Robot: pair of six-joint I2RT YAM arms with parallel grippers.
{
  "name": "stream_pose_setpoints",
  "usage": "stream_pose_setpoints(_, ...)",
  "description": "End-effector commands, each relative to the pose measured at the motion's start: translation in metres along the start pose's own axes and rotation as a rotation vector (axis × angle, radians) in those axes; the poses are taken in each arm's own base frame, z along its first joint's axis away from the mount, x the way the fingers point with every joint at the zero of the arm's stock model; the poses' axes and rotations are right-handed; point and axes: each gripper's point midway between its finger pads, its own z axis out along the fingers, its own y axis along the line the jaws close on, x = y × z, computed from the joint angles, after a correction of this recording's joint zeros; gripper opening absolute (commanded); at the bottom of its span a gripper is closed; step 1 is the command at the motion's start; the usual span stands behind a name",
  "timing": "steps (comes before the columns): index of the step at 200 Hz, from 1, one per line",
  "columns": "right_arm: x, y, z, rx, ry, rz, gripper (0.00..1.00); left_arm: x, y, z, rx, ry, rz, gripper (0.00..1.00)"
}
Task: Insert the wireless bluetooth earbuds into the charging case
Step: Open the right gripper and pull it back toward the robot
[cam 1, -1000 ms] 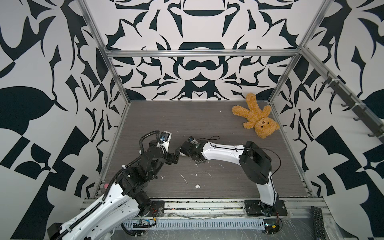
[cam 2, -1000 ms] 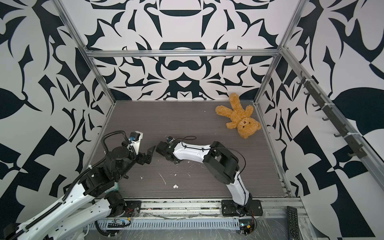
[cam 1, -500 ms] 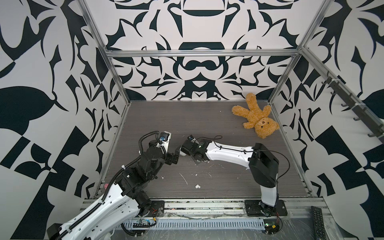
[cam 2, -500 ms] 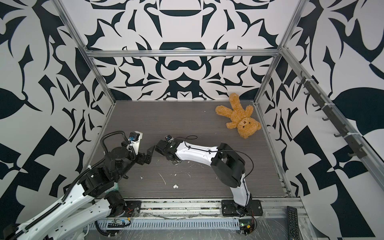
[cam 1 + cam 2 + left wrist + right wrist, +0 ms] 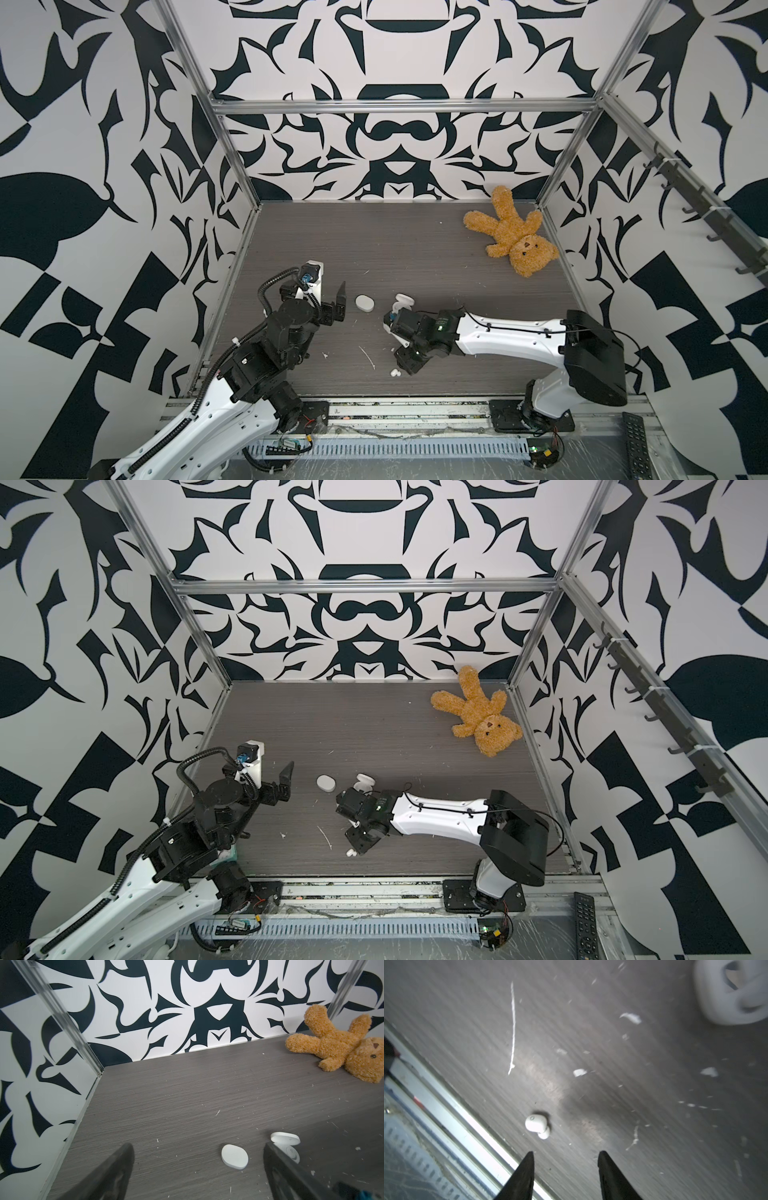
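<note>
Risks first. The earbud (image 5: 536,1125) is tiny, glossy and two-lobed. It lies loose on the table (image 5: 374,241) just ahead of the R gripper (image 5: 566,1154) tips and lines up nearer one finger than the mid of the gap. Closing w/o re-centring would likely nudge or flick it rather than pinch it. It also sits close to the front rail (image 5: 467,1111), so a push from the tips could send it off the edge into the rail channel, where recovery looks hard. White flecks (image 5: 579,1072) and a long streak (image 5: 513,1028) lie around it, so mis-targeting debris is possible, esp. as the wrist view is blurred. If gripped on a rounded lobe, the earbud may rotate in the jaws and reach the open case (image 5: 404,299) in the wrong attitude for its socket. Whether that case already holds any earbud can't be told. R gripper: jaws parted, nothing between them, empty. R arm: stretched low over the table, forearm approx level, wrist bent so the tips aim down and toward the front edge. The open case is behind the wrist, away from the tips. L gripper (image 5: 198,1145): spread wide, empty, held above the table and tilted. The closed case (image 5: 234,1156) lies just ahead of it, apart from both fingers. L arm: folded at the elbow, well clear of the R arm.
</note>
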Motion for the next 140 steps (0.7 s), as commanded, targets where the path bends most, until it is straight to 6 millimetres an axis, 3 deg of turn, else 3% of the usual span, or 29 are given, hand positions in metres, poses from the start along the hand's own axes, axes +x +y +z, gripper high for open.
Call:
stream_pose_setpoints(1,-0.001,0.022,0.007,-0.063,0.007,-0.103,0.50,0.001,0.010,0.000,-0.056,-0.018,-0.006,0.99)
stream_pose_setpoints(39,0.000,0.025,0.021,-0.057,0.031,-0.144,0.47,0.003,0.009,0.002,-0.051,-0.008,0.000,0.99)
stream_pose_setpoints(81,0.002,0.013,0.034,0.029,0.063,-0.152,0.42,0.005,0.005,0.003,-0.036,-0.001,0.006,0.99)
stream_pose_setpoints(140,-0.004,0.005,0.035,0.089,0.047,-0.133,0.30,0.005,0.003,0.003,-0.022,0.001,0.008,0.99)
